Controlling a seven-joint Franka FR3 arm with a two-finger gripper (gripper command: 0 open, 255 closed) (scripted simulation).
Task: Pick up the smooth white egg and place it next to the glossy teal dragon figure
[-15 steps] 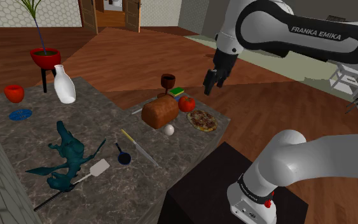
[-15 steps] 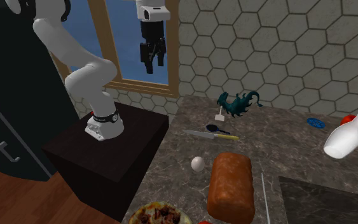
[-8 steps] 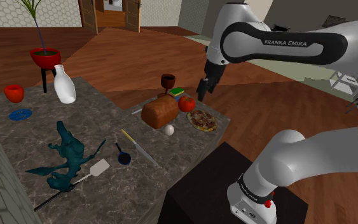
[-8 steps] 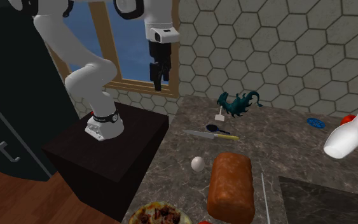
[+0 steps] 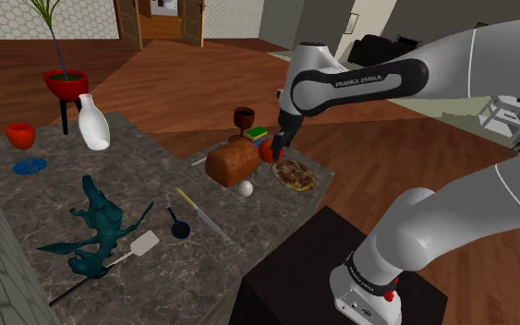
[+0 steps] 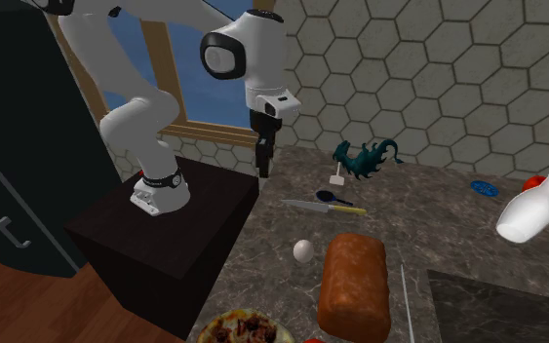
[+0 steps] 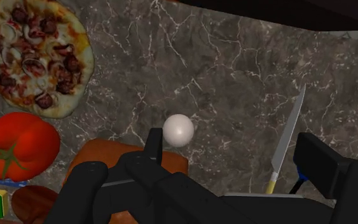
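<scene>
Dark veined counter [image 5: 147, 152] carries egg [image 5: 246, 188], loaf [image 5: 232, 162], pizza [image 5: 293, 174], tomato [image 7: 18, 143], knife [image 5: 202, 215] and teal dragon [image 5: 101, 222].

Smooth matt egg [image 7: 178, 130], veined marble counter [image 7: 234, 83], shiny metal knife blade [image 7: 291, 127], wooden floor [image 5: 193, 83]

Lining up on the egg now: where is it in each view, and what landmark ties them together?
Shoulder view: egg at the picture's middle, just below the bread loaf.
Second exterior view: egg at lower middle, left of the bread loaf.
Wrist view: egg beside the bread loaf, between pizza and knife.
Shared landmark: the bread loaf.
</scene>
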